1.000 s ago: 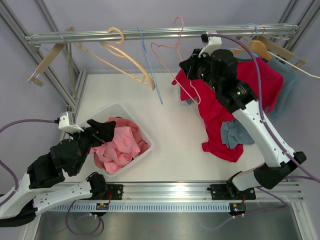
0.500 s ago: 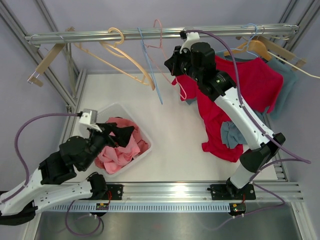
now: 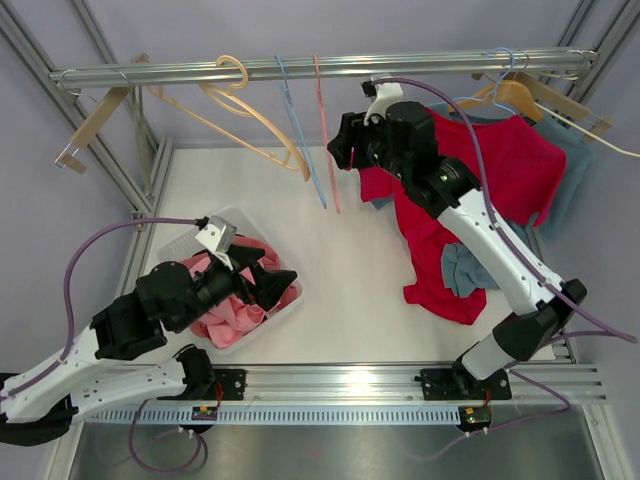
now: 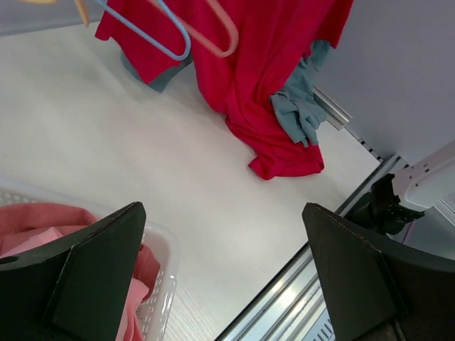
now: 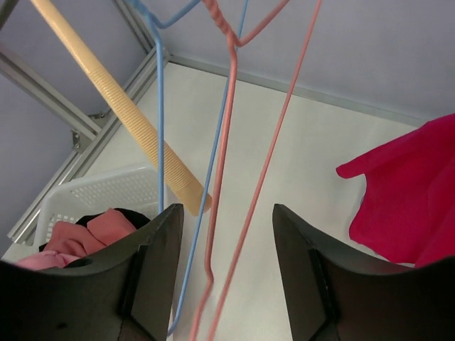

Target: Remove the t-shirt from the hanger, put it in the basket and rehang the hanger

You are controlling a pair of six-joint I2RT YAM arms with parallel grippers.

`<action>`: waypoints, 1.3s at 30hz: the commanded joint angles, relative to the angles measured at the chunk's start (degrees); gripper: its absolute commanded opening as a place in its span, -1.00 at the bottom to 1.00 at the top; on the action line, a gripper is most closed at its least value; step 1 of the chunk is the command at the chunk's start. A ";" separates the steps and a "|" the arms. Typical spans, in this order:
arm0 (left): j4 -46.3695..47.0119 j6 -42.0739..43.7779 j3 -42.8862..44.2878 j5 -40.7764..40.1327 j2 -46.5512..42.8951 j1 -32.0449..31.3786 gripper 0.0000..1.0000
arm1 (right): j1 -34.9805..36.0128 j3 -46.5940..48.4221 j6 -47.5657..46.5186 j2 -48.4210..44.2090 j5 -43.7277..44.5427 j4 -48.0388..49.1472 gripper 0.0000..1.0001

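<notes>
A bare pink wire hanger (image 3: 326,135) hangs from the top rail (image 3: 180,72), its wires (image 5: 222,170) dangling loose between my open right gripper's (image 5: 227,284) fingers. That right gripper (image 3: 338,152) sits just right of the hanger, below the rail. A pink t-shirt (image 3: 222,312) lies bunched in the white basket (image 3: 291,298). My left gripper (image 3: 274,276) hovers open and empty over the basket's right edge (image 4: 168,250). Behind the right arm, a red t-shirt (image 3: 512,160) hangs on a wooden hanger (image 3: 516,95), its lower part trailing on the table (image 4: 264,78).
A blue wire hanger (image 3: 300,140) and a tan plastic hanger (image 3: 255,120) hang left of the pink one. A wooden hanger (image 3: 88,125) is at the far left of the rail. Grey-blue cloth (image 3: 468,266) hangs by the red shirt. A metal rail (image 3: 340,378) borders the near edge.
My right gripper carried the pink hanger left along the rail, then opened and let it go; it now hangs straight. My left arm swung right over the basket, still open.
</notes>
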 commanded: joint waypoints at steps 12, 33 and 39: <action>3.00 7.32 -0.69 14.93 -4.11 -0.06 0.98 | -32.23 -5.61 -2.07 -19.48 -27.14 -0.65 0.21; 5.11 10.13 -6.93 21.36 -6.84 0.03 0.98 | -59.23 19.55 -10.61 3.98 -48.60 -18.14 0.22; 4.93 10.48 -6.93 21.72 -5.69 0.03 0.98 | -59.14 15.77 -10.44 4.95 -50.70 -15.95 0.22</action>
